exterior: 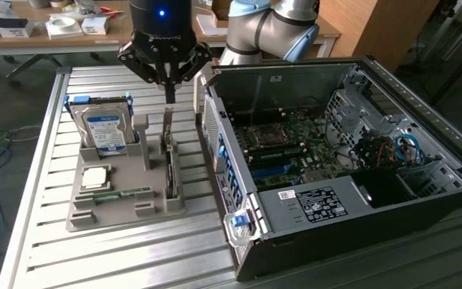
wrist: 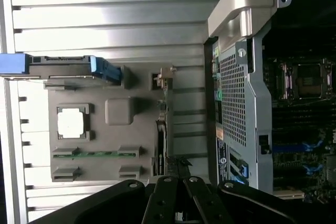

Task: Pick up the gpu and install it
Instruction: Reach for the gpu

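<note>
The gpu is a thin dark card standing on edge in a slot of the grey parts holder, its metal bracket end pointing up toward the far side. My gripper hangs well above the card, shut, with nothing between its fingers. In the wrist view the gpu shows edge-on with its bracket at one end, and my gripper sits over the card's other end.
The holder also carries a silver hard drive in blue rails, a processor and a green memory stick. The open computer case lies at the exterior view's right, motherboard exposed. All rest on a slatted metal table.
</note>
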